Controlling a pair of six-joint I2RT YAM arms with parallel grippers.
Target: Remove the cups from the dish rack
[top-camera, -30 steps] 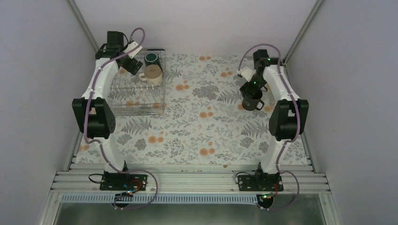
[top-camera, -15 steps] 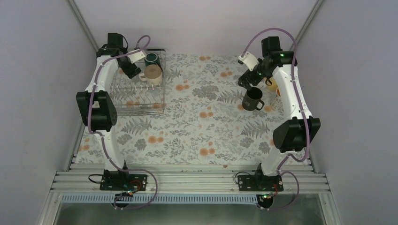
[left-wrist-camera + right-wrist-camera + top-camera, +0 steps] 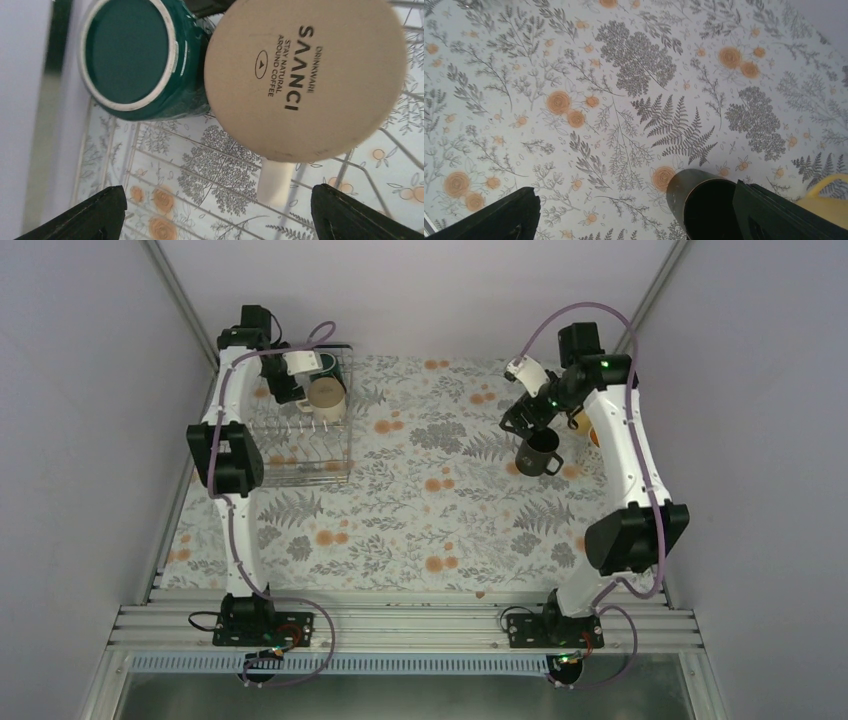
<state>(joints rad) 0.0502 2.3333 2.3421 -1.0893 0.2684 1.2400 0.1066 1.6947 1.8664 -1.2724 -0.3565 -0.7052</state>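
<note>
The dish rack [image 3: 296, 452] stands at the back left. It holds two upside-down cups at its far end: a dark green mug [image 3: 322, 364] and a cream-beige mug [image 3: 327, 394]. My left gripper [image 3: 284, 386] hovers open just left of them. In the left wrist view, the green mug [image 3: 127, 52] and the cream mug [image 3: 305, 75] lie ahead of the open, empty left gripper [image 3: 215, 222]. A black mug [image 3: 540, 452] stands upright on the cloth. My right gripper [image 3: 523, 421] is open just above it. The right wrist view shows the black mug [image 3: 704, 202] beside my right finger [image 3: 784, 215]. A pale yellow mug [image 3: 830, 201] stands beside it. The white mug is hidden.
A floral cloth [image 3: 430, 500] covers the table. Rack wires [image 3: 165, 165] run under the left gripper. Grey walls close in on both sides, near the rack at left and near the yellow mug [image 3: 578, 422] at right.
My right gripper has risen off the black mug; the arm has stretched up. My left gripper has moved toward the green and cream mugs at the rack's far end.
</note>
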